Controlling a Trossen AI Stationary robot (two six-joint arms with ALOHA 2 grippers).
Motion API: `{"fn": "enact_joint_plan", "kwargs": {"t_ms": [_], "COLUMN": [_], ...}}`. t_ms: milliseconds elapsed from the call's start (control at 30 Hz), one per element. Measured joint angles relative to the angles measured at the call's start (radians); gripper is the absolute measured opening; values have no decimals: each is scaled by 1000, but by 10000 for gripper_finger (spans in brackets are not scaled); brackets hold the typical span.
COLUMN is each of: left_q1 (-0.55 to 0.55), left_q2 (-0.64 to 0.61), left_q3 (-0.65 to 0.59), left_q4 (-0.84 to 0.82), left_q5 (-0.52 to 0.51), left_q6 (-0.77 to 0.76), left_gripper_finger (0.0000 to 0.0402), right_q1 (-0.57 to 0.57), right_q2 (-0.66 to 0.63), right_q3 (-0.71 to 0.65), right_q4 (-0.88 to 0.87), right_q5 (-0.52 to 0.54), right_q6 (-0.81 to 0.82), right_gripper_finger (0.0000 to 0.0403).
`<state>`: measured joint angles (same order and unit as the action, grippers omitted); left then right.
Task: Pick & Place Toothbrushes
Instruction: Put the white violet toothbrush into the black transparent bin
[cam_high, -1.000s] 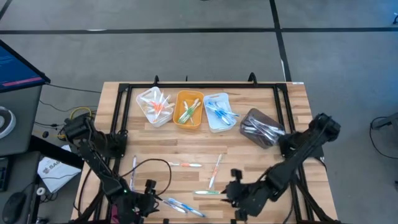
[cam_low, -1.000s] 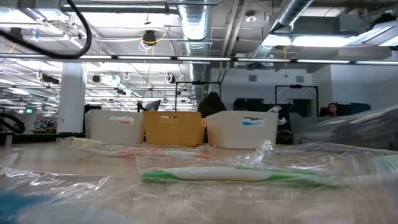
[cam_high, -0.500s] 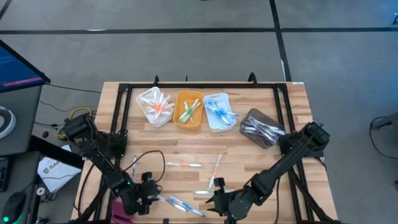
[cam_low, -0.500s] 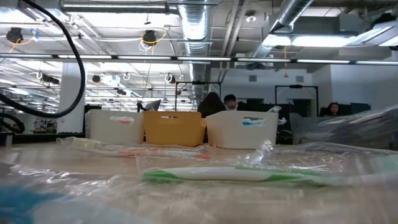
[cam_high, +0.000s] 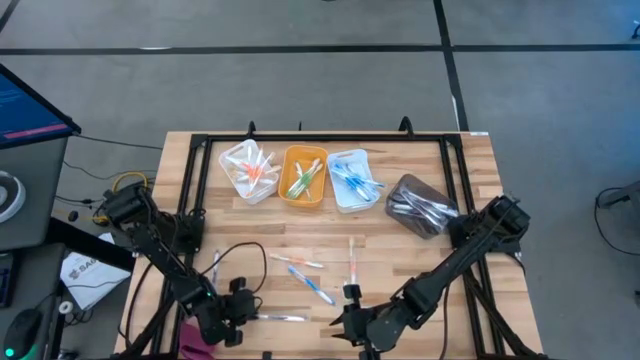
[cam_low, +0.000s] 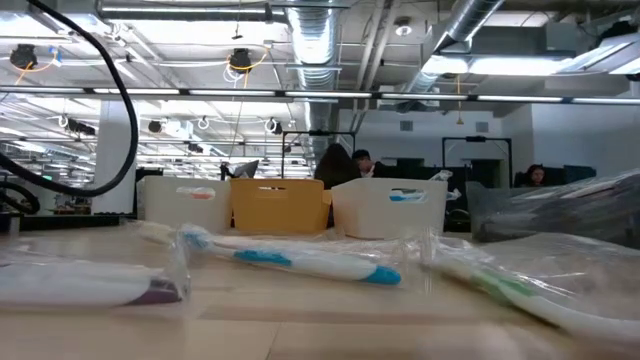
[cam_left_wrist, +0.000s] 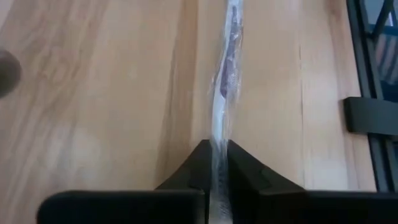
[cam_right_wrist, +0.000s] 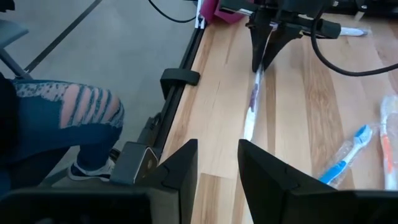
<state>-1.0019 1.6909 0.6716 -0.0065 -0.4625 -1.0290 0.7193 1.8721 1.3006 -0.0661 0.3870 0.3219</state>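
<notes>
While low over the front edge of the bench (cam_high: 400, 250), near its left corner: left gripper (cam_left_wrist: 217, 144) with jaws pressed almost together, pinching one end of a wrapped toothbrush (cam_left_wrist: 225, 81). Fingers (cam_left_wrist: 199, 165) on either side of the wrapper, handle running straight out from between them, flat on the wood, parallel to the front edge, toward the middle. White with a purple patch under clear film.

Facing it from the middle of the front edge: right gripper (cam_right_wrist: 217, 146), jaws spread partway, holding nothing, touching nothing. Free end of the pinched brush pointing toward that gap, short of it.

Further in from the front edge, well clear of both grippers: loose toothbrushes (cam_high: 315, 287) scattered across the middle of the bench, one blue and white, one with an orange tip, one lying nearly square to the front edge, one more toward the left edge beside a looping black cable (cam_high: 245, 262).

Along the back edge: three bins (cam_high: 303, 177) in a row, white, orange, white, each with brushes inside; to their right a dark container (cam_high: 420, 205) with more.

Beyond the middle of the front edge, off the bench: a person's leg in torn jeans (cam_right_wrist: 68, 118)
</notes>
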Motion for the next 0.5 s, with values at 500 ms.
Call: {"fn": "enact_joint_plan", "kwargs": {"t_ms": [500], "left_q1": [-32], "left_q2": [-251], "left_q3": [-1], "left_q4": [364], "left_q5": [-456], "left_q6": [448], "left_gripper_finger": [12], "right_q1": [-8], "right_q2": [0], "right_q3": [0], "right_q4": [0], "right_q5": [-48], "right_q6": [69], "right_gripper_finger": [109]}}
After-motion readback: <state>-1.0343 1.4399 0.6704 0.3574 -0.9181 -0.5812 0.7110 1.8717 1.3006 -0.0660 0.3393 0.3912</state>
